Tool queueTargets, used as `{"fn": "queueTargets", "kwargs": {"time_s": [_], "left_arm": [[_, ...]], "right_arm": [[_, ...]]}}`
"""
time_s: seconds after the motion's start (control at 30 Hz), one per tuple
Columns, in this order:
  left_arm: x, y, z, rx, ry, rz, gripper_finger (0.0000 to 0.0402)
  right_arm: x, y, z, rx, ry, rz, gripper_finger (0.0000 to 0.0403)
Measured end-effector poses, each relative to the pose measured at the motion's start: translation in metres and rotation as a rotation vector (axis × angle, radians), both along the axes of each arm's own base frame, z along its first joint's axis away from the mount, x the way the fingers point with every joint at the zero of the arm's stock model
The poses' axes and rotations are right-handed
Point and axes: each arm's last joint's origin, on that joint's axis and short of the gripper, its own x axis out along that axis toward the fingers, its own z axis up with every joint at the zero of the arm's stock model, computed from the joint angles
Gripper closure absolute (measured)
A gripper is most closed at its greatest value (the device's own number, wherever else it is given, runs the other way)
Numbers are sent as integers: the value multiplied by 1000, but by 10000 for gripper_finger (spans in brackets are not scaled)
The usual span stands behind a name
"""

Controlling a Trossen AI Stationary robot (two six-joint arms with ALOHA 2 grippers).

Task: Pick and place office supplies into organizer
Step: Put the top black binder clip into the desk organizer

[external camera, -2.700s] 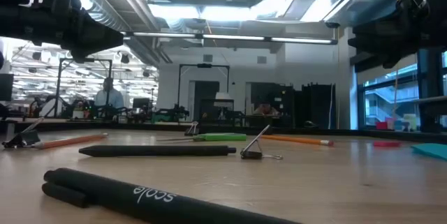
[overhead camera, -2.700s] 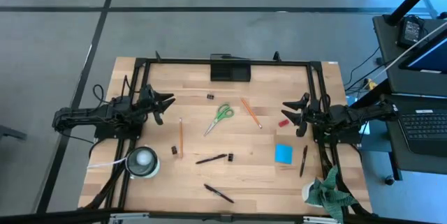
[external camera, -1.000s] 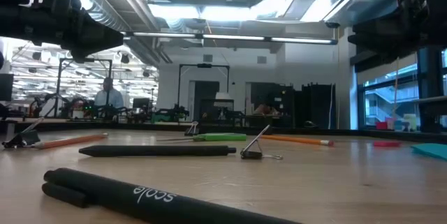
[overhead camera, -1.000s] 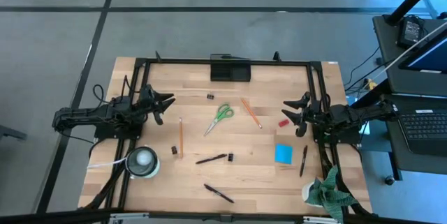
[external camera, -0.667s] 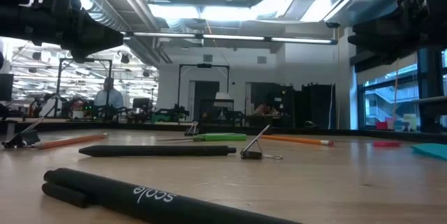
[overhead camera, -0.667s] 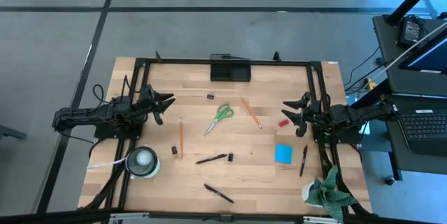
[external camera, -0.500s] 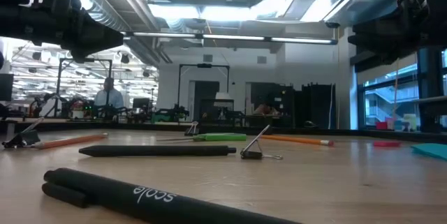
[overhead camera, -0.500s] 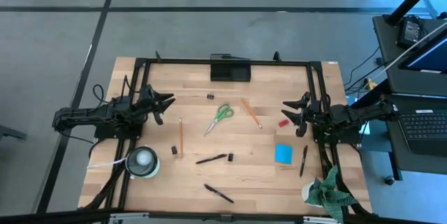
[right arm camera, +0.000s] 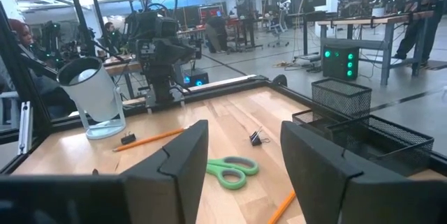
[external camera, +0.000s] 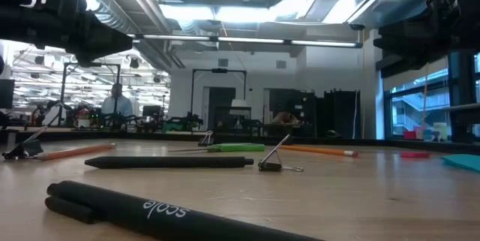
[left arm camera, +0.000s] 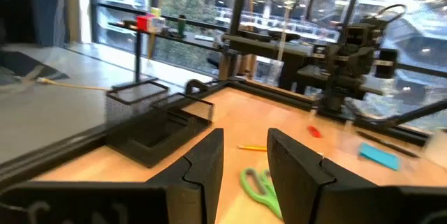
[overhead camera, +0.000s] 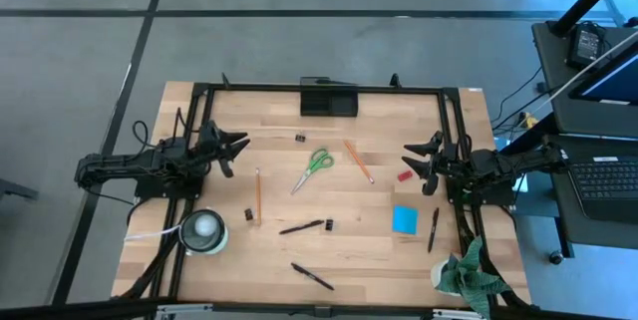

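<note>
Both grippers hover open above the table, touching nothing. My left gripper (overhead camera: 231,151) (left arm camera: 246,140) is at the table's left side, my right gripper (overhead camera: 419,163) (right arm camera: 241,140) at its right side. Between them lie green-handled scissors (overhead camera: 314,168) (left arm camera: 260,185) (right arm camera: 230,168), two pencils (overhead camera: 358,160) (overhead camera: 257,195), a red piece (overhead camera: 405,173), a blue note pad (overhead camera: 405,219), black pens (overhead camera: 302,227) (overhead camera: 312,276) (overhead camera: 433,229) and small black clips (overhead camera: 299,138) (overhead camera: 249,214). The black organizer (overhead camera: 329,101) (left arm camera: 157,123) (right arm camera: 356,130) stands at the far edge's middle.
A white round roll (overhead camera: 203,231) stands near the table's near left corner and a green cloth (overhead camera: 467,270) lies at the near right corner. A black metal frame (overhead camera: 444,96) runs along the table's edges. In the low view a pen (external camera: 150,211) lies close in front.
</note>
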Motion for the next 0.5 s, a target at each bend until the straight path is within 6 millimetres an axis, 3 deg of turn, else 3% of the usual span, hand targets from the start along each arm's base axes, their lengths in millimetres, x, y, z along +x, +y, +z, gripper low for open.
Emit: {"fn": "queueTargets", "kwargs": {"time_s": [0.37,0.5], "left_arm": [[0,0,0,25,9,19,296],[0,1,0,25,10,21,296]], "right_arm": [[0,0,0,2,0,-2,221],[0,0,0,100,-30,3,221]]}}
